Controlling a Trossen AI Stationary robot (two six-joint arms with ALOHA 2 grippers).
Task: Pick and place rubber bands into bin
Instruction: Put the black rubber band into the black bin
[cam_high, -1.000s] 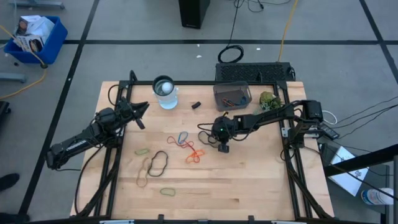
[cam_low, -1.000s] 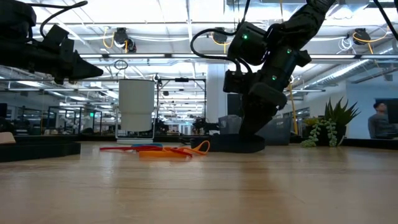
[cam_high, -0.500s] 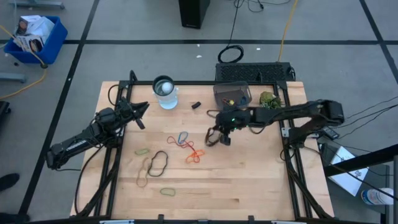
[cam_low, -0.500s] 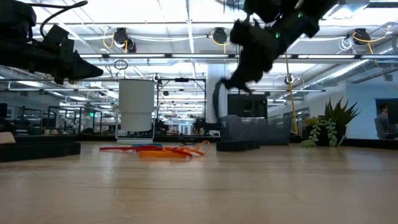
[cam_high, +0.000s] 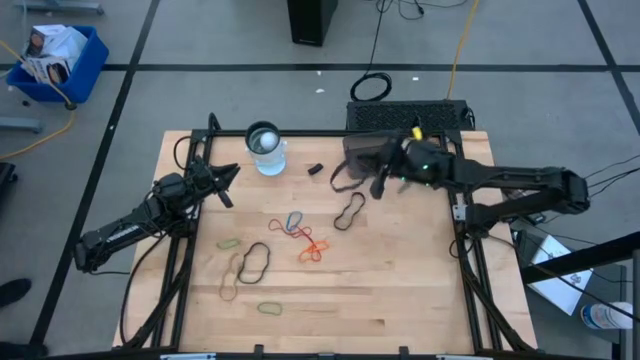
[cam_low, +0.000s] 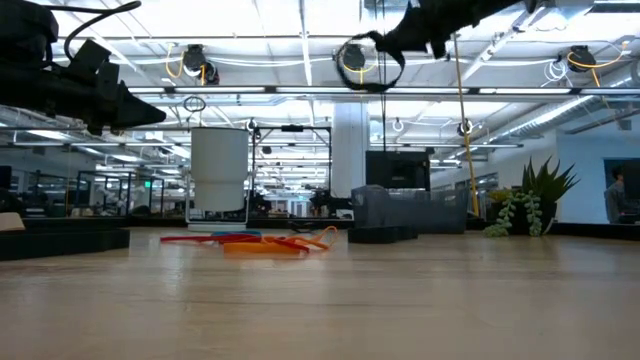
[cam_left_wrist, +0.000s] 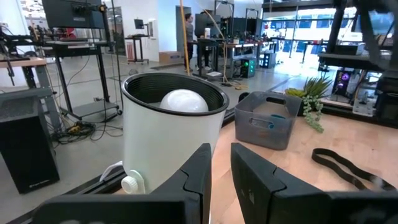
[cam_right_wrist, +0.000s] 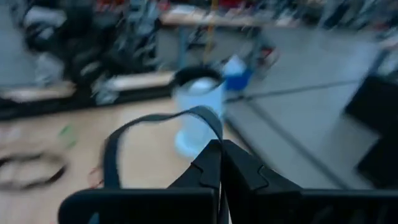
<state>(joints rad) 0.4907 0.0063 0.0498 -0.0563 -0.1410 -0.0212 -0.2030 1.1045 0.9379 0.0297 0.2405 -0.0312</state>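
Rubber band (cam_high: 345, 178) — black loop pinched in the right gripper (cam_high: 381, 181), upper centre of the high view, just beside the bin (cam_high: 360, 150).
Other bands (cam_high: 300, 238) lie mid-table; left gripper (cam_high: 228, 184) waits left of centre — fingers slightly apart, holding nothing.

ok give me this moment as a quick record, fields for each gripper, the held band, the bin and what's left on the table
right gripper: shut on a black rubber band, raised beside the bin
held band: hangs as a loop from the fingertips, clear of the table
bin: smoky grey, far side of the table, a few bands inside
left gripper: waits over the left side near the white cup, holds nothing
bands left: black loop in the middle, orange and blue ones, black, tan and green ones nearer the front
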